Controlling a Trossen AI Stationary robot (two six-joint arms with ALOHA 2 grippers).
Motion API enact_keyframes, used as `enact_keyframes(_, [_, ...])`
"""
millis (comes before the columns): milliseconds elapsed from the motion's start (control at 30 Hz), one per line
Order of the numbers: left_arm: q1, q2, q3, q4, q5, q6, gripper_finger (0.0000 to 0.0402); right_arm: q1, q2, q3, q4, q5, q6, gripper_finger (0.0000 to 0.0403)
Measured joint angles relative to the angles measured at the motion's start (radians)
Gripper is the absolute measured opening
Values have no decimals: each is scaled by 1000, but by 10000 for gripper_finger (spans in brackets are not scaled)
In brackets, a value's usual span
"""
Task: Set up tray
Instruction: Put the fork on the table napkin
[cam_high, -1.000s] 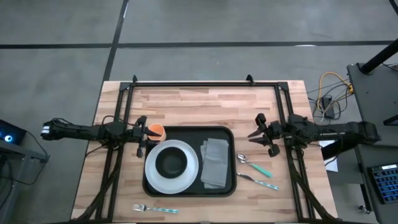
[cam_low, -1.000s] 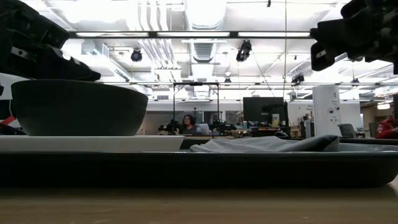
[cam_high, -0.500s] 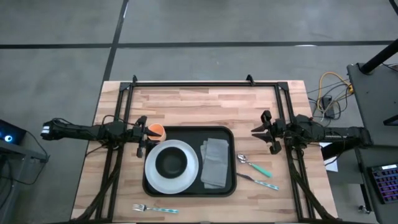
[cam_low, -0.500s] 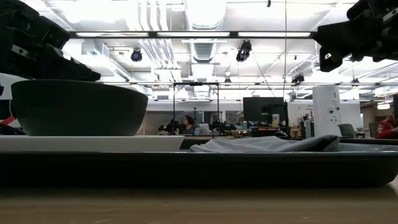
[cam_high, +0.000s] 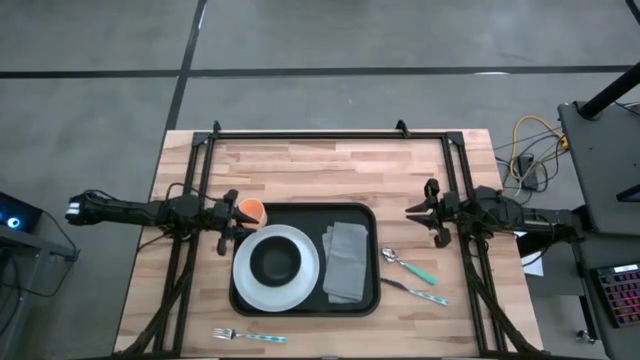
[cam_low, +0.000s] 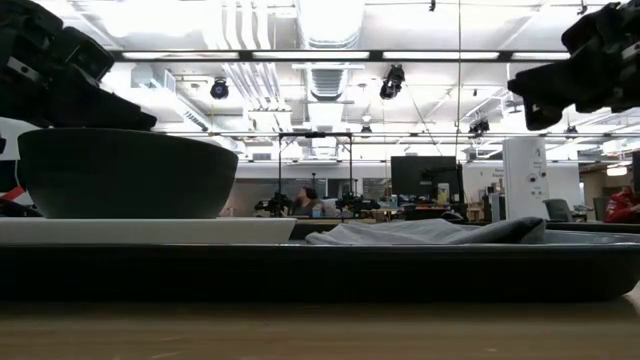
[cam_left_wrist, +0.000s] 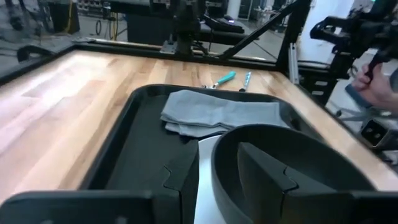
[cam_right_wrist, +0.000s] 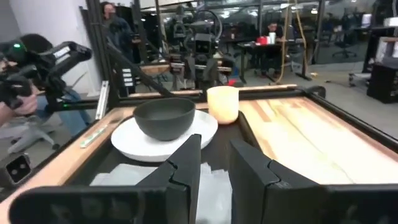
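Black tray (cam_high: 305, 258) sits mid-table, plate (cam_high: 276, 265), bowl (cam_high: 275, 260) and napkin (cam_high: 346, 261) on it. Your left gripper (cam_high: 230, 216) hangs by the orange cup (cam_high: 250, 211), fingers narrow, empty as far as I can tell. Right gripper (cam_high: 422, 210) is off the tray's right, narrow, empty. Risk: sweep right and you tip the cup.

Two slim, dark, jointed arms, mostly matt black. Left arm: white band near its outer end, thin black cable looping beside the wrist. Right arm: bulkier black wrist housing, cable trailing along the forearm. Left claw (cam_high: 228, 208) and right claw (cam_high: 425, 211): two flat black fingers (cam_right_wrist: 186, 163) each, angular, with stepped notches cut into the inner faces
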Motion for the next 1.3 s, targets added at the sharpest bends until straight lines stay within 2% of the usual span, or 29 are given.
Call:
enact_keyframes(300, [-2, 28, 0, 30, 64, -31, 93, 1, 66, 0, -5, 27, -52, 68])
enact_keyframes(400, [-2, 50, 0, 75, 68, -31, 93, 1, 86, 0, -5, 27, -50, 68])
enact_keyframes(700, [-2, 118, 8, 251, 167, -31, 93, 1, 117, 0, -5, 27, -50, 68])
enact_keyframes(767, [-2, 131, 13, 285, 203, -30, 93, 1, 120, 0, -5, 27, -50, 68])
enact_keyframes(867, [-9, 155, 19, 341, 329, -7, 93, 1, 119, 0, -5, 27, -50, 68])
enact_keyframes(933, [-21, 175, 19, 402, 379, -4, 93, 1, 120, 0, -5, 27, -50, 68])
enact_keyframes(1100, [-63, 219, 29, 557, 386, -16, 93, 1, 120, 0, -5, 26, -50, 68])
enact_keyframes(1300, [-143, 286, 79, 666, 385, -100, 93, 1, 120, 0, -5, 27, -50, 68])
